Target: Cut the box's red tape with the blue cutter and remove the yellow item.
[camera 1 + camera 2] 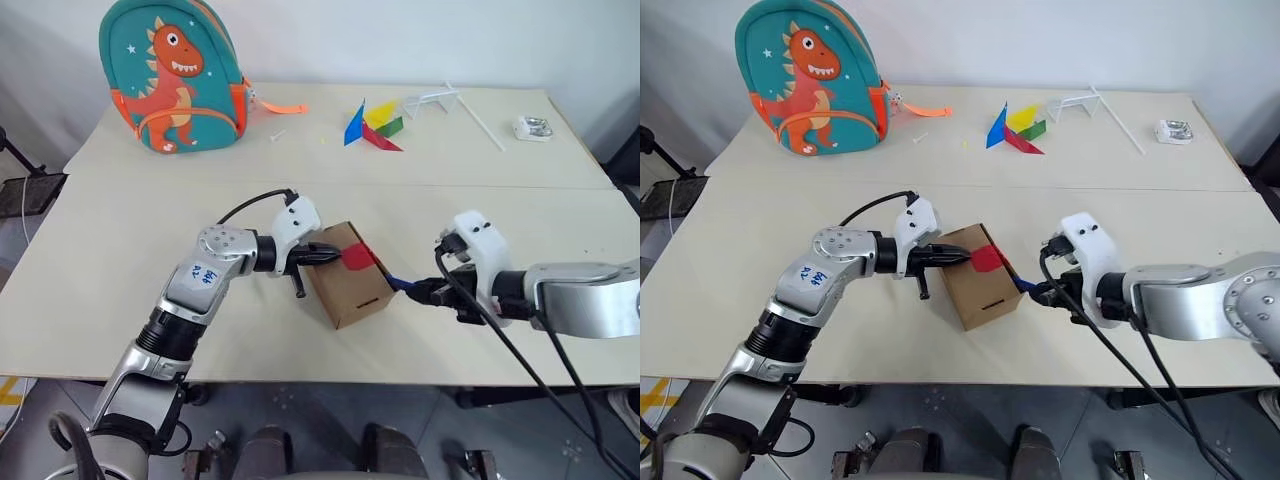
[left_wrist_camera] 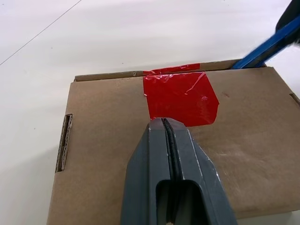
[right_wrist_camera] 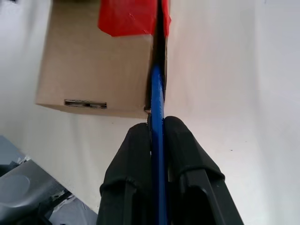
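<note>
Left wrist view: the left gripper (image 2: 164, 123), fingers pressed together, rests its tip on the box (image 2: 108, 136), at the near edge of the red tape (image 2: 180, 97).
Right gripper (image 3: 157, 124): clamped on the blue cutter (image 3: 157, 93), which runs ahead of the fingers along the box's edge to the tape.
Box: between the two grippers on the table (image 1: 120, 250), the left one on its top, the right one just beside it.
Beyond the grippers: a dinosaur backpack (image 1: 172, 75) and coloured shapes (image 1: 372, 125), well apart.
</note>
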Controlling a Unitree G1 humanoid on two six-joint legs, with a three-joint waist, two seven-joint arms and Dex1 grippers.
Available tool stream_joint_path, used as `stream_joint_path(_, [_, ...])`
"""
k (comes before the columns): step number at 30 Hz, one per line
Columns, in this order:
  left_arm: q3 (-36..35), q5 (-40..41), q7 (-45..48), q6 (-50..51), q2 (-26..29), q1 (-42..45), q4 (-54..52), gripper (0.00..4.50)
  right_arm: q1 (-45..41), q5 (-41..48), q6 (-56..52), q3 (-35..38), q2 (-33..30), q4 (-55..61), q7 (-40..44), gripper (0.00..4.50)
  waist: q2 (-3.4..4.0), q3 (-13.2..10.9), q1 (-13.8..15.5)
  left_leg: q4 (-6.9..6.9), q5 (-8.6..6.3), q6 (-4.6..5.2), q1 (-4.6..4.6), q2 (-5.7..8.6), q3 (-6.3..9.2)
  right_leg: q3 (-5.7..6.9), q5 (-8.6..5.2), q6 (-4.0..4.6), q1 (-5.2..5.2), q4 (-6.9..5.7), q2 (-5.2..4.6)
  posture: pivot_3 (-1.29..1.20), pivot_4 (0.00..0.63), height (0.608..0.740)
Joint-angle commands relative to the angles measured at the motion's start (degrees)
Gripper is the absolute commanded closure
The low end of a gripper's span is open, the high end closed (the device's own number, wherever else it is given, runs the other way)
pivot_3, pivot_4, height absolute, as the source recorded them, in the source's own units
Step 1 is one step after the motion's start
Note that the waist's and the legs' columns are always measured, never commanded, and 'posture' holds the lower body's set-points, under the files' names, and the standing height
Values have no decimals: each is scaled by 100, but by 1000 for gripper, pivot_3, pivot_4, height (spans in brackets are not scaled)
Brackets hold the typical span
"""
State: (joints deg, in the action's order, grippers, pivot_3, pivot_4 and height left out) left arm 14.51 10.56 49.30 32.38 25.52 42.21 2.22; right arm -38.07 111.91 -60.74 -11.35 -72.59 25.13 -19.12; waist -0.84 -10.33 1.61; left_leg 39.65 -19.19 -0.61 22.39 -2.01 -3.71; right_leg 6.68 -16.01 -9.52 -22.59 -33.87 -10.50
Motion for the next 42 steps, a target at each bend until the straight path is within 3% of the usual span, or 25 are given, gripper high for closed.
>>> stream_joint_path(1, [126, -160, 70, 42, 94, -55, 141, 4500, -178, 109, -126, 515, -287, -6, 809, 4362, 0, 0, 3, 0, 0, 0, 0, 0, 0, 0, 0, 0, 0, 0, 0, 0, 150, 740])
stream_joint_path(5, [95, -158, 197, -116, 169, -13, 155, 4500, 327, 109, -478, 1188, -1115, -162, 1835, 4362, 2, -2, 22, -2, -3, 3, 5, 0, 1, 2, 0, 0, -2, 5, 0, 0, 150, 740])
stream_joint_path(8, [71, -159, 285, -267, 234, 1, 187, 4500, 1672, -5, -809, 2541, -1168, -443, 2044, 4362, -8, -3, 24, -4, -5, 4, 5, -1, 0, 6, 0, 0, 1, 9, 0, 0, 150, 740])
stream_joint_path(12, [16, -113, 394, -349, 310, 54, 211, 4500, 3470, -2144, -465, 4341, -27, -191, 3165, 4362, -13, -1, 72, -1, -5, 4, 4, 0, -3, 5, 2, -2, 4, 8, 0, 0, 150, 740])
stream_joint_path(14, [4, -127, 424, -403, 337, 75, 240, 4500, 4107, -2950, -83, 4724, 430, -158, 3792, 4362, -11, -1, 119, 0, -5, 4, 3, 1, -9, -2, 4, -6, -2, 5, 0, 0, 150, 740])
stream_joint_path(17, [-52, -115, 445, -468, 363, 83, 231, 4500, 4858, -5010, 1376, 4491, 955, -722, 4319, 4362, -3, 2, 133, 1, -5, 4, -1, 3, -11, -7, 4, -6, 0, 2, 0, 0, 150, 740])
stream_joint_path(23, [-145, -49, 472, -507, 421, -7, 121, 4500, 5129, -7521, 3755, 4036, 1664, -1662, 4920, 4362, 6, 3, 101, 2, -4, 4, -5, 8, -16, -15, 8, -13, 0, 2, 0, 0, 150, 740])
stream_joint_path(29, [-195, -37, 469, -495, 441, -52, 33, 4500, 4908, -7892, 4039, 3943, 2301, -2080, 5172, 4362, 12, 3, 47, 2, -3, 4, -7, 9, -17, -16, 8, -13, 3, 2, 0, 0, 150, 740])
stream_joint_path(35, [-221, -40, 471, -490, 459, -50, 21, 4500, 4878, -7649, 3793, 4240, 2492, -2049, 5668, 2333, 17, 3, 18, 2, -3, 4, -8, 9, -17, -16, 8, -13, 5, 2, 0, 0, 150, 740])
stream_joint_path(40, [-362, 60, 449, -462, 475, -117, -56, 4500, 5072, -7086, 3617, 4884, 2327, -1899, 6626, 691, 21, 2, 15, 1, -3, 4, -9, 9, -17, -15, 8, -13, 6, 3, 0, 0, 150, 740])
stream_joint_path(42, [-568, 232, 513, -375, 554, -162, -135, 4500, 5043, -6585, 3190, 5200, 2178, -1684, 6934, 691, 22, 2, 3, 1, -3, 4, -9, 9, -17, -16, 8, -13, 6, 3, 0, 0, 150, 740])
